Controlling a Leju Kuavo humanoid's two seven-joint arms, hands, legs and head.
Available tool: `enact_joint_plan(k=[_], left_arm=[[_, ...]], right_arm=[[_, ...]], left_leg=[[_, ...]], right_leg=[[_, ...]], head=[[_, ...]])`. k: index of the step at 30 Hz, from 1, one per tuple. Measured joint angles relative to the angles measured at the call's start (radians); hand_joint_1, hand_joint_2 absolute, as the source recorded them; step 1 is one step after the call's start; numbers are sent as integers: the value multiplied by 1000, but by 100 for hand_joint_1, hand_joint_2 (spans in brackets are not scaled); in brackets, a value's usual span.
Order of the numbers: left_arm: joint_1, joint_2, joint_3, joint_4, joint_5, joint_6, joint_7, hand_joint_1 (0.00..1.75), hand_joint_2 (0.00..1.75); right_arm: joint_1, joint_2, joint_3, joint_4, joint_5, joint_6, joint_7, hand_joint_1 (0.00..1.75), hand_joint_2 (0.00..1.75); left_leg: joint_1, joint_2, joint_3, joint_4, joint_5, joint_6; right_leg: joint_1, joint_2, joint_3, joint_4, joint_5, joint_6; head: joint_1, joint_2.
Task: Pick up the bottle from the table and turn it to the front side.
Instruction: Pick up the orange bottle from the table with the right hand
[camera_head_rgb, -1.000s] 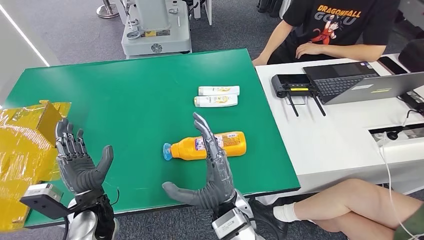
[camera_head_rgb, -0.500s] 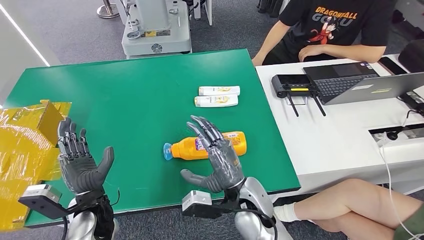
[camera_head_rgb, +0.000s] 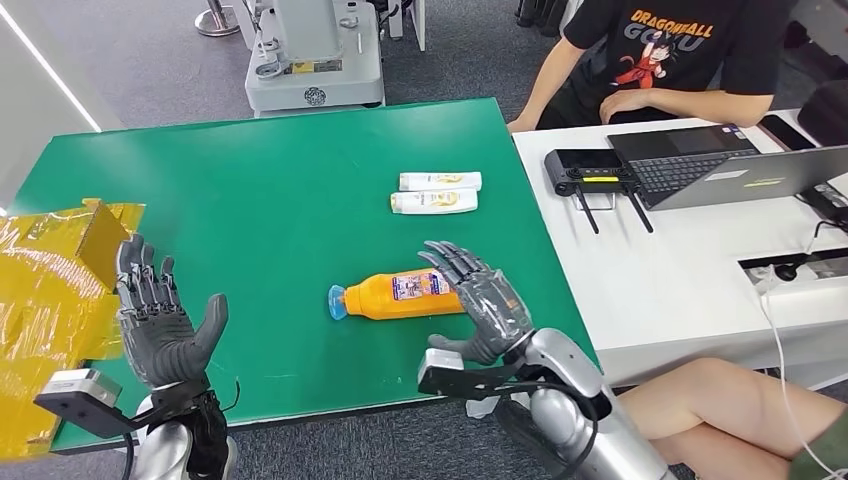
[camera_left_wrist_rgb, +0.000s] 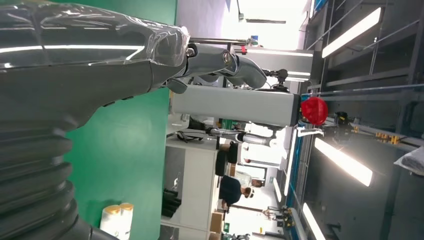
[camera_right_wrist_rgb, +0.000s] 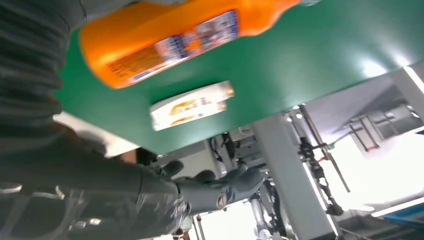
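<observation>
Approach step: my right hand (camera_head_rgb: 478, 308) hovers spread, empty, over the base end of the bottle (camera_head_rgb: 400, 297) lying on the tabletop (camera_head_rgb: 250, 180). Next: lower, close around the body.

The orange bottle (camera_head_rgb: 400, 296) is lying on its side on the green table (camera_head_rgb: 250, 190), near the front edge and right of centre. Its blue cap (camera_head_rgb: 337, 302) is pointing toward the robot's left; its base end is lying under the robot's right hand (camera_head_rgb: 485, 305). A printed label (camera_head_rgb: 420, 287) is facing upward on the body. In the right wrist view the bottle (camera_right_wrist_rgb: 170, 37) is showing the same label (camera_right_wrist_rgb: 200, 37)
</observation>
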Motion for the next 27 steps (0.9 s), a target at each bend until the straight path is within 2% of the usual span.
enact_joint_plan(k=[3, 6, 8, 10, 15, 22, 27], left_arm=[[0, 1, 0, 0, 13, -1, 0, 0, 175], [-1, 1, 0, 1, 21, -4, 0, 0, 175], [-1, 2, 0, 3, 24, -8, 0, 0, 175], [-1, 2, 0, 4, 25, -9, 0, 0, 175], [-1, 2, 0, 4, 25, -11, 0, 0, 175], [-1, 2, 0, 7, 25, -10, 0, 0, 175], [-1, 2, 0, 7, 28, -9, 0, 0, 175]], right_arm=[[-66, -119, 3, 10, -71, 168, 6, 0, 175], [-189, -232, 45, 57, -159, 346, 2, 0, 175], [-274, -291, 89, 99, -206, 410, -4, 0, 175], [-328, -328, 124, 127, -225, 425, -4, 0, 175], [-386, -376, 187, 163, -243, 422, 6, 0, 175], [-428, -400, 239, 192, -258, 437, 10, 0, 175], [-588, -388, 351, 314, -324, 496, 9, 0, 175]], left_leg=[[-2, 0, 0, 0, 1, 2], [-3, 1, -1, 0, 3, 4], [-3, 1, -1, 1, 3, 5], [-3, 0, -1, 1, 4, 6], [-3, -1, -1, 1, 4, 7], [-4, -1, -2, 1, 4, 7], [-4, 0, -2, 0, 5, 7]], right_leg=[[-2, 1, 0, 0, 1, 2], [-3, 1, -1, 0, 3, 4], [-3, 1, -1, 0, 4, 6], [-3, -1, -1, 0, 4, 6], [-3, -1, -1, 0, 4, 6], [-3, -1, -1, 0, 4, 6], [-3, 0, -2, 1, 5, 6]], head=[[0, 0], [0, 0], [0, 0], [0, 0], [0, 0], [0, 0], [0, 0]])
